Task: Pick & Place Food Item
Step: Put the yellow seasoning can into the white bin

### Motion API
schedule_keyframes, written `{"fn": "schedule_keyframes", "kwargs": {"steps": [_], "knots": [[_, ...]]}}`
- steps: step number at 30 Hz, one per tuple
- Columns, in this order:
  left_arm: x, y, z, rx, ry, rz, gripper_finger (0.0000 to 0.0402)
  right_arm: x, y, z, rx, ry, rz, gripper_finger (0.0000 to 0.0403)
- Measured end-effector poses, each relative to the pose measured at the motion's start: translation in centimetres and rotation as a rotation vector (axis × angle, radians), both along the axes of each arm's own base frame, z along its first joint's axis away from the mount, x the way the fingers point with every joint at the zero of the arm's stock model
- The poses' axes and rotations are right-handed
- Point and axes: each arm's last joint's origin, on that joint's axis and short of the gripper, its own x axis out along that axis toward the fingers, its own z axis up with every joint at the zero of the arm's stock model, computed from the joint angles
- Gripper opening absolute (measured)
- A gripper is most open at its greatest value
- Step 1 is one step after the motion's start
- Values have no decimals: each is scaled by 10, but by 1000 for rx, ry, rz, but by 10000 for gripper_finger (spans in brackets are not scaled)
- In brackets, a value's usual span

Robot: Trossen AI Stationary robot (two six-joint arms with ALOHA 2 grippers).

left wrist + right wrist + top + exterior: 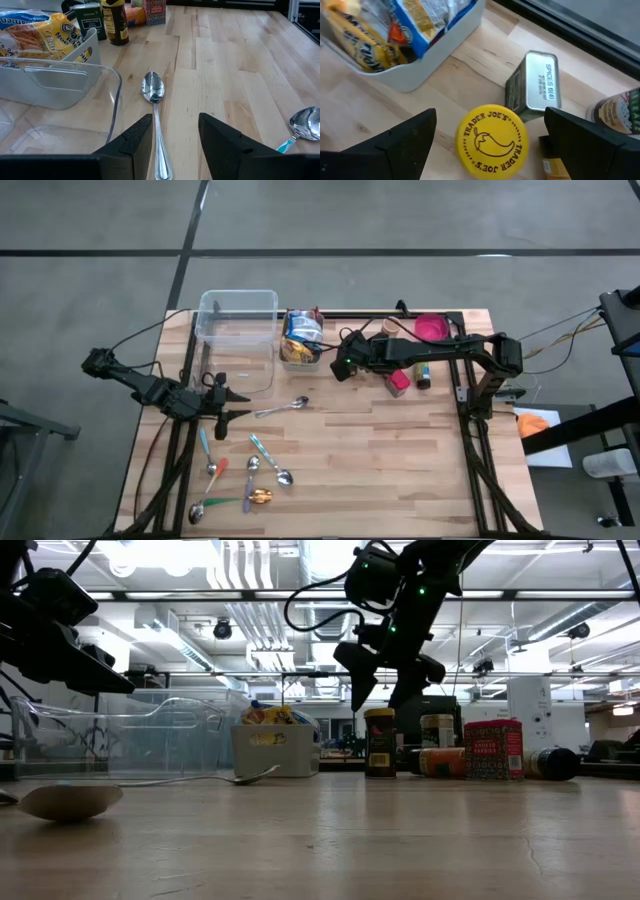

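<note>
**Spotter:** Where was the right tool, and what was under it?

**Operator:** I had the right tool (385, 690) up off the light wooden bench (380, 470), fingers spread wide and carrying nothing. In its wrist view the round yellow-lidded spice jar (491, 141) sat between the two fingers, directly below. I took that jar as the food item to lift. It stood near the white rectangular bin of snack packets (410, 45).

**Spotter:** Anything crowding it?

**Operator:** Yes. A small dark tin with a silver printed lid (534, 88) stood just beside the jar. My judgement was to descend straight, keep the lid centred between the fingers, and close on the jar's body below the lid so the far finger would not nudge the tin.

**Spotter:** And the left side?

**Operator:** The left tool (174, 140) waited partly open and holding nothing, low over a plain steel spoon (155, 107) beside the clear plastic tub (238, 320).
</note>
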Motion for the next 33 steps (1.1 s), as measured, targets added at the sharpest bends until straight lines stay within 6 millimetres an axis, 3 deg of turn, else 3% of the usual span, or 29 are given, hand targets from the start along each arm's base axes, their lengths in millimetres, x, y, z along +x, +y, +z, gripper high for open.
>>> {"fn": "schedule_keyframes", "kwargs": {"steps": [5, 15, 28, 33], "knots": [[0, 0, 0, 0, 0, 0, 163, -3, 0, -6, 9, 10, -14, 368], [0, 0, 0, 0, -1, 0, 163, -2, -2, -35, 16, -7, -37, 368], [0, 0, 0, 0, 0, 0, 163, -2, -3, -45, 24, -20, -52, 368], [0, 0, 0, 0, -1, 0, 163, -1, -3, -43, 22, -24, -50, 324]]}}
